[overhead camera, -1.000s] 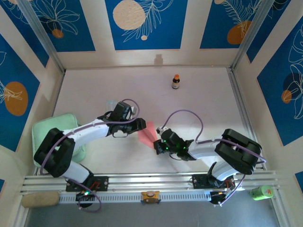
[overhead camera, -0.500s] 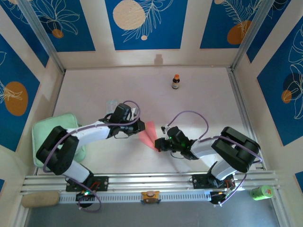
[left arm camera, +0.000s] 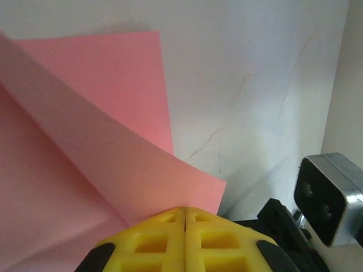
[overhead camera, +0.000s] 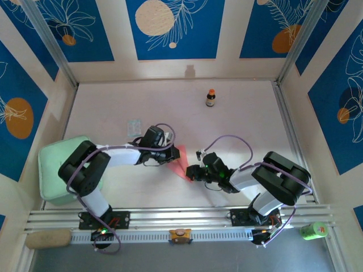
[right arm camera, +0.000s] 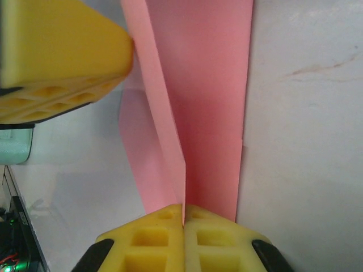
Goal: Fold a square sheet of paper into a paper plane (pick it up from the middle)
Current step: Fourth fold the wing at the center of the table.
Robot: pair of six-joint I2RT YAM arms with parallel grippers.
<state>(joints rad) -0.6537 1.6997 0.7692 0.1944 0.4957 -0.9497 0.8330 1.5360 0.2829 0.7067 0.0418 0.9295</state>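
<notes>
Blue wall panels (overhead camera: 170, 28) with white leaves and orange discs enclose a pale tabletop (overhead camera: 244, 124).

Left end effector (overhead camera: 172, 154) and right end effector (overhead camera: 191, 173) touch the pink paper (overhead camera: 180, 162); bottle (overhead camera: 210, 98) beyond.

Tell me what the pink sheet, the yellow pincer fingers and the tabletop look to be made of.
Pink sheet: thin matte paper, by its sharp creases and crisp edges.
Fingers of the right pincer: yellow, probably moulded plastic or rubber; matte, with square hollow cells.
Tabletop: smooth white with brown veins, marble-look; laminate or stone, unclear.
</notes>
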